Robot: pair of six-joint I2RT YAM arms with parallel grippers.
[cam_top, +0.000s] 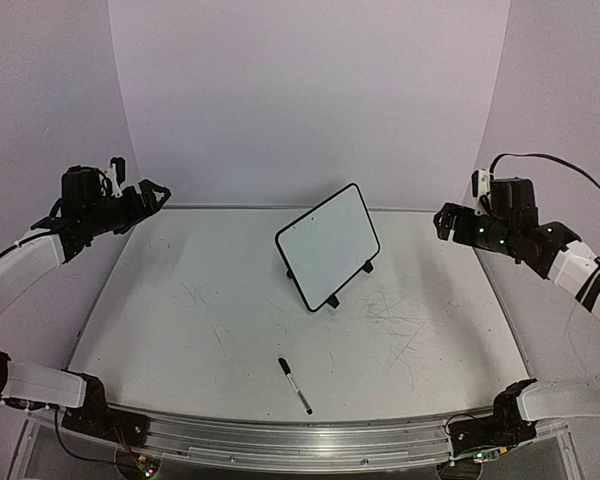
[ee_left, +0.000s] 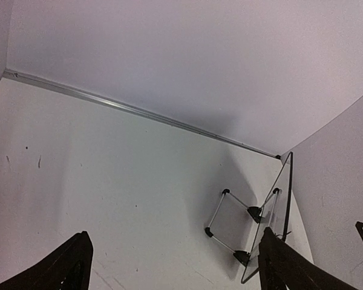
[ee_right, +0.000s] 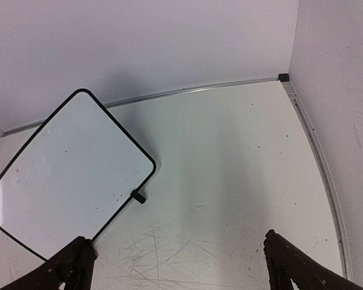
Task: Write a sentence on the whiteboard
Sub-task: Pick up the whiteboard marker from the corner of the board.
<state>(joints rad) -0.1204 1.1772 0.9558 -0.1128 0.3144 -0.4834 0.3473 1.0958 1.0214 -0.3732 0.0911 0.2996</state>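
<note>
One desk (cam_top: 230, 330): white top, scuffed with grey scratches, densest right of centre. Metal rail (cam_top: 280, 440) runs along the near edge.
Left arm (cam_top: 25, 265): raised over the far-left corner of the desk, wrist aimed in toward the middle.
Right arm (cam_top: 570, 265): raised over the far-right side, wrist aimed in toward the board, roughly mirroring the left.
Whiteboard (cam_top: 328, 245): stands on the desk, a bit right of centre, toward the back. It leans back on two small black feet and is turned so one rounded corner points up. It has a thin black frame. The face is plain white, with a few faint specks in the right wrist view. The left wrist view catches it nearly edge-on, with a wire prop (ee_left: 217, 211) with black tips on its back side. It is well apart from both arms.
Left jaws: spread wide, gripping nothing. Desk shows between them, with the board's wire prop and lower edge near one finger in the wrist view.
Right jaws: spread wide, gripping nothing. Scratched desk shows between them, and the board's lower edge is just beside one finger in the wrist view.
Marker (cam_top: 295, 385): lies flat on the desk near the front, in front of the board and apart from it, roughly midway between the arm bases. One dark end points toward the board. Nothing touches it.
</note>
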